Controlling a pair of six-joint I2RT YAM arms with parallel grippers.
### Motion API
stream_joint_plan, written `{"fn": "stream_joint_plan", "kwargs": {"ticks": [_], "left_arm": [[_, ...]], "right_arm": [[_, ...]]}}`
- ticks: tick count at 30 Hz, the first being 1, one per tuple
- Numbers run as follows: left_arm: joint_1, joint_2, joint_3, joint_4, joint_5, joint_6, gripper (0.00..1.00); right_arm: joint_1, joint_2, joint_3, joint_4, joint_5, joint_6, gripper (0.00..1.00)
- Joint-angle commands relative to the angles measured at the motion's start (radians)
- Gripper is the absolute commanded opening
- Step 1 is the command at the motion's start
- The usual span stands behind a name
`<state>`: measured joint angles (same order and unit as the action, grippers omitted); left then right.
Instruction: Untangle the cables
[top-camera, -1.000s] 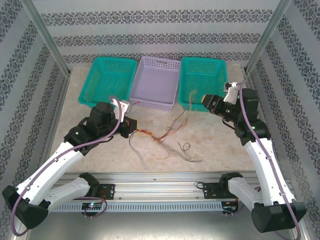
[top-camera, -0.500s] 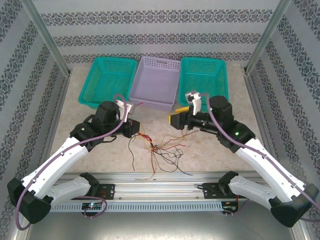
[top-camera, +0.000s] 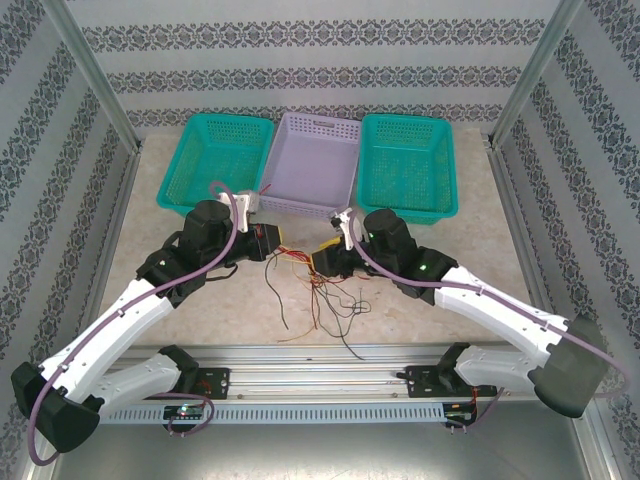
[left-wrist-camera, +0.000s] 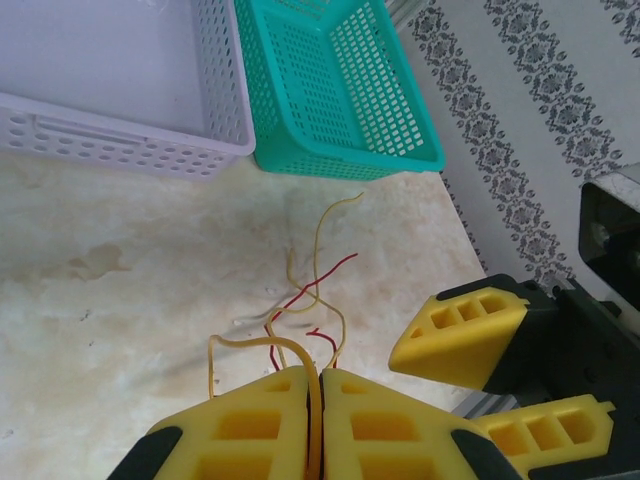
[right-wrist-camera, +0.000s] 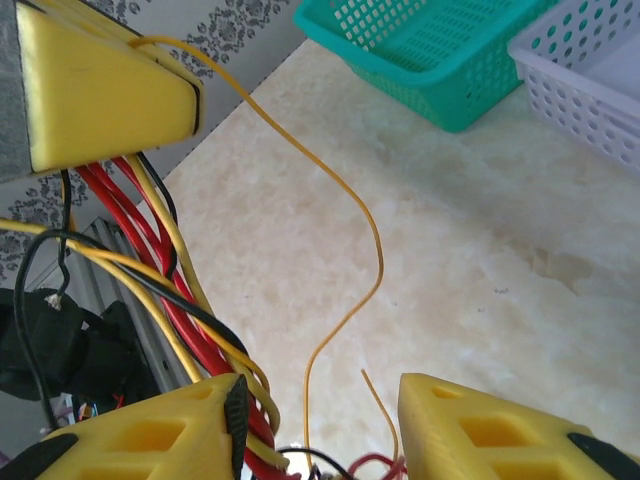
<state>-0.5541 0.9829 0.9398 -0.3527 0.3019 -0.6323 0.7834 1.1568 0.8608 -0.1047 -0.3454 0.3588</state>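
The cables (top-camera: 318, 295) form a loose tangle of red, yellow and dark wires at the table's middle, with ends trailing toward the front rail. My left gripper (top-camera: 272, 241) is at the tangle's left end, shut on a yellow cable (left-wrist-camera: 322, 240) that leaves its fingertips (left-wrist-camera: 315, 385) beside a red cable (left-wrist-camera: 325, 275). My right gripper (top-camera: 325, 262) is close by on the right and open (right-wrist-camera: 320, 430). A thin yellow cable (right-wrist-camera: 370, 230) runs down between its fingers, and a red, yellow and black bundle (right-wrist-camera: 150, 240) passes its left finger.
Three baskets line the back of the table: a teal one (top-camera: 215, 160) on the left, a lavender one (top-camera: 312, 160) in the middle and another teal one (top-camera: 407, 165) on the right. An aluminium rail (top-camera: 320, 380) runs along the front edge.
My right arm has swung from beside the right teal basket to the tangle next to my left gripper. The cables have bunched together toward the centre.
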Motion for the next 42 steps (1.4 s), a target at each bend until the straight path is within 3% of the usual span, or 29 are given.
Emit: {"fn": "stream_joint_plan", "kwargs": {"ticks": [1,4,8,13,15,19,25,32,35,39,42], "left_arm": [[0.011,-0.004,-0.01,0.062,-0.033,-0.047,0.0],[0.014,-0.003,-0.012,0.06,-0.054,-0.063,0.0],[0.014,0.006,-0.019,0.098,-0.052,-0.093,0.0],[0.016,0.02,-0.013,0.106,-0.038,-0.098,0.0],[0.018,0.002,-0.012,0.073,-0.064,-0.082,0.0],[0.066,-0.039,-0.012,-0.021,-0.092,-0.044,0.0],[0.175,-0.06,-0.001,-0.126,-0.07,-0.007,0.0],[0.233,-0.034,0.02,-0.183,-0.054,0.045,0.0],[0.252,-0.019,0.009,-0.167,-0.015,0.041,0.0],[0.256,-0.005,0.009,-0.172,-0.01,0.054,0.0],[0.278,-0.011,0.017,-0.208,-0.016,0.084,0.0]], "right_arm": [[0.021,0.021,0.001,0.079,-0.012,-0.021,0.44],[0.041,0.028,-0.026,0.115,-0.04,-0.022,0.48],[0.06,0.052,-0.049,0.168,-0.032,-0.007,0.42],[0.07,0.076,-0.027,0.152,0.044,-0.023,0.07],[0.069,0.043,-0.034,0.131,0.106,-0.04,0.0],[0.06,-0.069,-0.048,0.005,0.309,-0.088,0.0],[-0.065,-0.202,-0.087,-0.093,0.291,-0.095,0.0],[-0.19,-0.26,-0.113,-0.091,0.298,-0.036,0.0],[-0.241,-0.272,-0.118,-0.054,0.219,-0.005,0.0],[-0.25,-0.307,-0.101,-0.092,0.303,0.007,0.0],[-0.368,-0.391,-0.129,-0.109,0.364,0.071,0.0]]}}
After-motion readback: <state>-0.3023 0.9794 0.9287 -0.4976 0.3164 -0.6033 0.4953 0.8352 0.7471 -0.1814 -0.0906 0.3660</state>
